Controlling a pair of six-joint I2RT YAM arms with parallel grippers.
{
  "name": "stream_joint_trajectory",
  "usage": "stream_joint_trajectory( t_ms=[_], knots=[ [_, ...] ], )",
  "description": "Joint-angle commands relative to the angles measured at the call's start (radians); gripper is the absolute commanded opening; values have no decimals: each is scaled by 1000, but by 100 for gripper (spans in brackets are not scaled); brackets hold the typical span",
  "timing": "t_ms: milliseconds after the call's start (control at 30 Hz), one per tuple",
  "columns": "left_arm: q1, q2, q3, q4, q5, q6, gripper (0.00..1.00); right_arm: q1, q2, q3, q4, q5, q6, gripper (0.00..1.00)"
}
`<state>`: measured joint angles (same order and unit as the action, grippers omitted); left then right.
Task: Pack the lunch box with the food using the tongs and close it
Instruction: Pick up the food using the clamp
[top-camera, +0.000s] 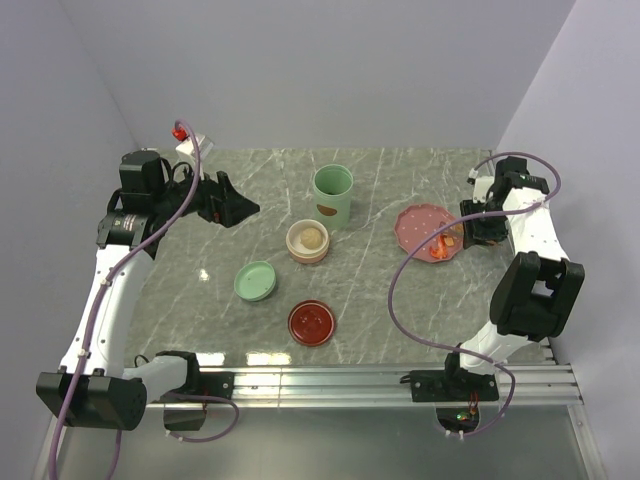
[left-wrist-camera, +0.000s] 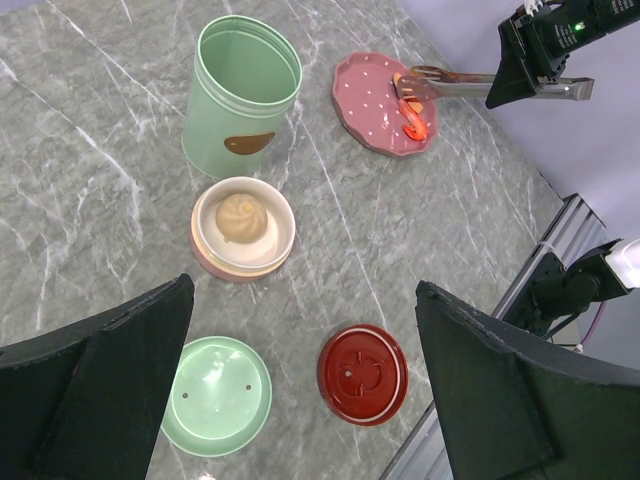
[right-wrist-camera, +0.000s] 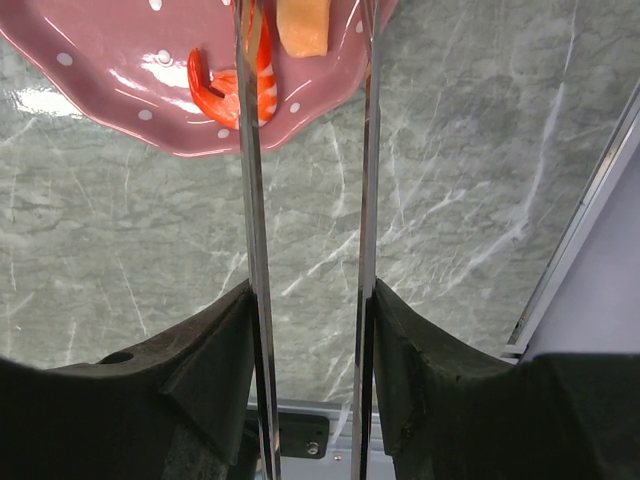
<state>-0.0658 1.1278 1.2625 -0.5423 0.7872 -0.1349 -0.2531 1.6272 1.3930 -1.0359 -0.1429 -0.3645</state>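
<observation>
My right gripper (top-camera: 478, 226) (right-wrist-camera: 312, 300) is shut on the tongs (right-wrist-camera: 250, 200) (left-wrist-camera: 470, 84), one silver arm pressed against each finger. The tong tips reach over the pink dotted plate (top-camera: 415, 225) (right-wrist-camera: 130, 95) (left-wrist-camera: 370, 105), where an orange shrimp (right-wrist-camera: 225, 90) (left-wrist-camera: 412, 112) and a tan piece of food (right-wrist-camera: 303, 25) lie; the left tong arm crosses the shrimp. The lunch box stands open mid-table in parts: a tall green canister (top-camera: 333, 195) (left-wrist-camera: 243, 95) and a cream-and-pink tier holding a bun (top-camera: 308, 240) (left-wrist-camera: 242, 222). My left gripper (top-camera: 235, 205) (left-wrist-camera: 303, 300) hangs open and empty above the table's left side.
A green lid (top-camera: 256, 281) (left-wrist-camera: 215, 395) and a red lid (top-camera: 312, 323) (left-wrist-camera: 363, 373) lie flat on the marble table (top-camera: 200, 290) in front of the canister. An aluminium rail (top-camera: 350, 385) runs along the near edge. Walls close in at the back and sides.
</observation>
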Motion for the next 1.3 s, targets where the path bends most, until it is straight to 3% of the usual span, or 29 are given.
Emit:
stream_joint_trajectory(
  t_ms=[0,667,967,1267],
  knots=[
    [4,-22,-5,25,-2,12,99,8,-29,32,11,14,6,53],
    [4,-25,-15,28,-2,14,100,6,39,15,8,8,9,52],
    [4,-28,-14,28,-6,15,99,8,36,60,-45,-33,9,42],
    [4,-25,-9,33,-2,8,100,8,-12,138,-90,-70,10,40]
  ],
)
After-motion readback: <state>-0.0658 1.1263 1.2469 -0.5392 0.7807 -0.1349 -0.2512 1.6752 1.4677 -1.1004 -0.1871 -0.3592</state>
